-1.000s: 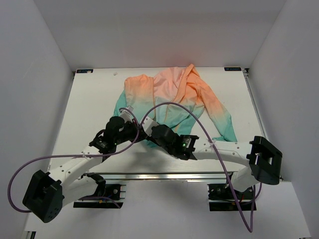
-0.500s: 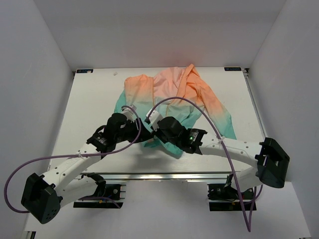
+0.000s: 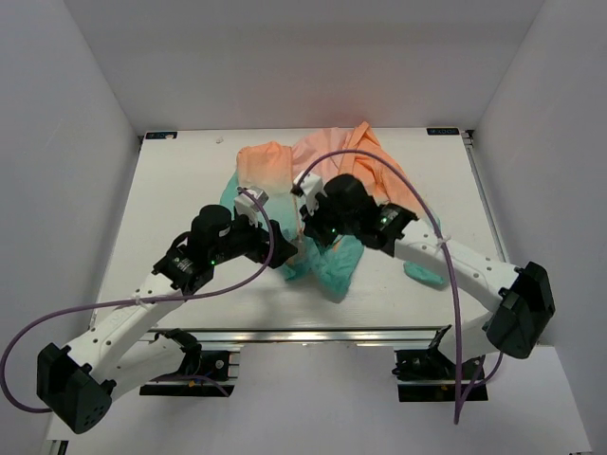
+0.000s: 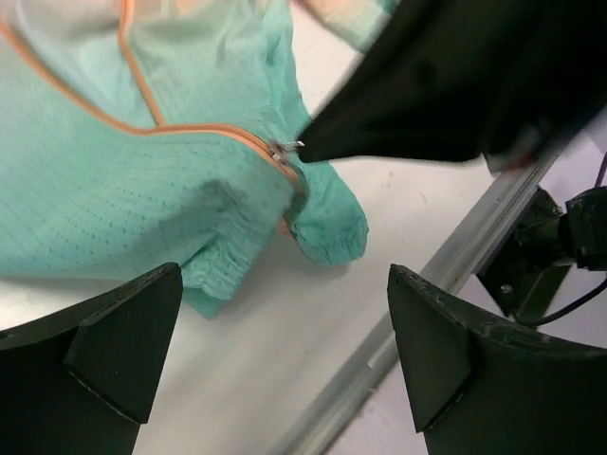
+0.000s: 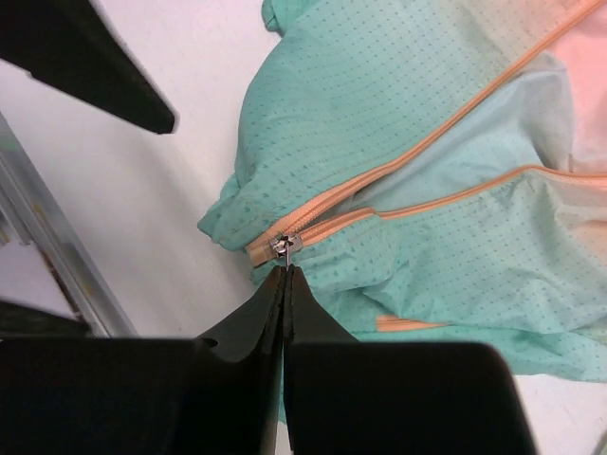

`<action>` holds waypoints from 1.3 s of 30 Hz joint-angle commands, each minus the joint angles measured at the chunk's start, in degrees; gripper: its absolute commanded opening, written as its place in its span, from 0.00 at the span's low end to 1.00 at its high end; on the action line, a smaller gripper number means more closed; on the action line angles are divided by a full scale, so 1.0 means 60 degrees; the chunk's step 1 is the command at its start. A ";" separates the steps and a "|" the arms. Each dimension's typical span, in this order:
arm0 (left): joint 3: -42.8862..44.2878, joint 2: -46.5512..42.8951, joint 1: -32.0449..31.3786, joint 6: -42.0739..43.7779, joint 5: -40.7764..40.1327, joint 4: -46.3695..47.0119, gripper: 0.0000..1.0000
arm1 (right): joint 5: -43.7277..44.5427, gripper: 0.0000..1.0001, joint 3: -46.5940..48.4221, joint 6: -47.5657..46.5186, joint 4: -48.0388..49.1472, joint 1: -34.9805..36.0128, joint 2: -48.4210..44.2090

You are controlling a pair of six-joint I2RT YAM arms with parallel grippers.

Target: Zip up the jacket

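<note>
The jacket [image 3: 334,163] lies on the white table, peach at the far end and teal near me, with its teal hem [image 3: 327,263] bunched up. My right gripper [image 3: 310,230] is shut on the small metal zipper pull [image 5: 284,245] at the bottom of the orange zipper [image 5: 408,152]. Above the pull the two zipper sides still stand apart. My left gripper [image 3: 277,248] hangs wide open just left of the hem, with only bare table between its fingers [image 4: 95,355]. In the left wrist view the teal hem [image 4: 123,190] and the pull [image 4: 283,148] show beyond them.
The table's metal front rail [image 4: 398,351] runs close in front of the hem. Purple cables [image 3: 123,303] loop off both arms. White walls enclose the table on three sides, and the right arm's elbow [image 3: 517,308] stands at the right front.
My left gripper has opened, let go of the hem and risen. My right gripper, still shut on the pull, has moved toward the far side, dragging the teal hem along.
</note>
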 commanded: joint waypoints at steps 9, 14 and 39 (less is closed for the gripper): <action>0.0993 -0.0083 -0.0047 -0.0307 -0.1748 0.3252 0.98 | -0.3443 0.00 0.1535 0.0370 -0.1585 -0.1450 0.0930; 0.3961 0.1920 0.0142 -0.1927 -0.1958 0.0038 0.98 | -0.3575 0.00 0.1506 0.0562 -0.1555 -0.1640 0.1004; 0.2394 0.0494 0.1697 0.3180 0.1894 0.0587 0.98 | -0.4497 0.00 0.1945 0.1309 -0.1934 -0.2446 0.1414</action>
